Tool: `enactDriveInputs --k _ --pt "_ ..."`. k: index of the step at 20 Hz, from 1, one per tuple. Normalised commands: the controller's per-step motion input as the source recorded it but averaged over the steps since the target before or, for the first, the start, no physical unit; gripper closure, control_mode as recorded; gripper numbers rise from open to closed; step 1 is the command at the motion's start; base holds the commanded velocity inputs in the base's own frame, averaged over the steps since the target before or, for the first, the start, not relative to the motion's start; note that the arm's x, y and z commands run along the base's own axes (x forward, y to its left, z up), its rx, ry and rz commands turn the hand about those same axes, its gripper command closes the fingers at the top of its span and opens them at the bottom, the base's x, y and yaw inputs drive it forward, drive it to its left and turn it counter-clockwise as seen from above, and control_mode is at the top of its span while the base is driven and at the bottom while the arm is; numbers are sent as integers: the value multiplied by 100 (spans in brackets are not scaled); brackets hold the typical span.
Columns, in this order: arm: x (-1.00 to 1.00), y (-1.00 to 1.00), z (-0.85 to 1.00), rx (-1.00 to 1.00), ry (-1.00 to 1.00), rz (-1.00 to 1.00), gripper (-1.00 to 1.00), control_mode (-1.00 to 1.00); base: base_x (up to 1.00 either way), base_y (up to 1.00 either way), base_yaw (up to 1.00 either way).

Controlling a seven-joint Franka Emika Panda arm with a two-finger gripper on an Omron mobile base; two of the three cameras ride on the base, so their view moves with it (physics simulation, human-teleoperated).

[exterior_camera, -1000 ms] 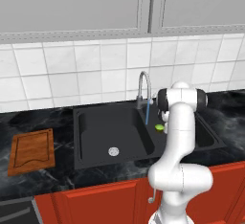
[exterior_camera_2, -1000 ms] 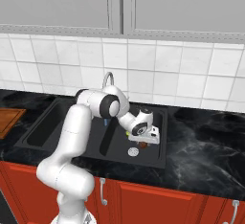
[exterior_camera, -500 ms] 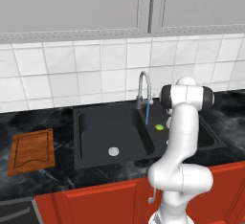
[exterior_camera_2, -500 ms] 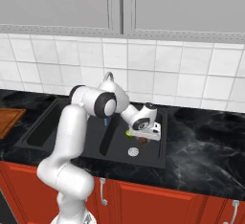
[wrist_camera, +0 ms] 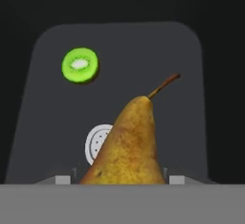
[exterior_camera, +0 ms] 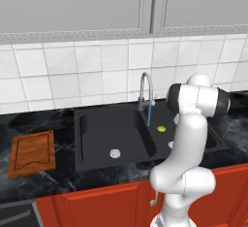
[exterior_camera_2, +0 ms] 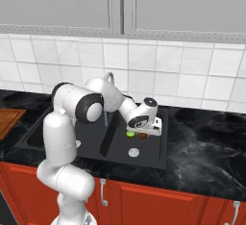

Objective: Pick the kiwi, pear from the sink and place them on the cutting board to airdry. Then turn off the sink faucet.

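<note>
Currently: gripper [exterior_camera_2: 142, 133] low in the sink's [exterior_camera: 97, 159] right basin, closed on pear, lifting it; kiwi [wrist_camera: 80, 65] towards far edge; next, lifting pear out towards the cutting board.

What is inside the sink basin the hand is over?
In the sink, the hand view shows a pear, a kiwi lying apart from it, and a round drain partly covered by the pear.

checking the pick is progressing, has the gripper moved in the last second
Yes. In the right base view the gripper has shifted slightly back, away from the sink's front rim, with the pear.
</note>
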Motion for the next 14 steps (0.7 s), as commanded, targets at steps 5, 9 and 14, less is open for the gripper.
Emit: enactDriveInputs --k 5,9,14 --pt "-36 0 95 0 -10 0 100 -100 0 0 0" --pt "-42 0 92 0 -8 0 100 -100 0 0 0" --pt "-58 7 69 0 -9 0 100 -100 0 0 0"
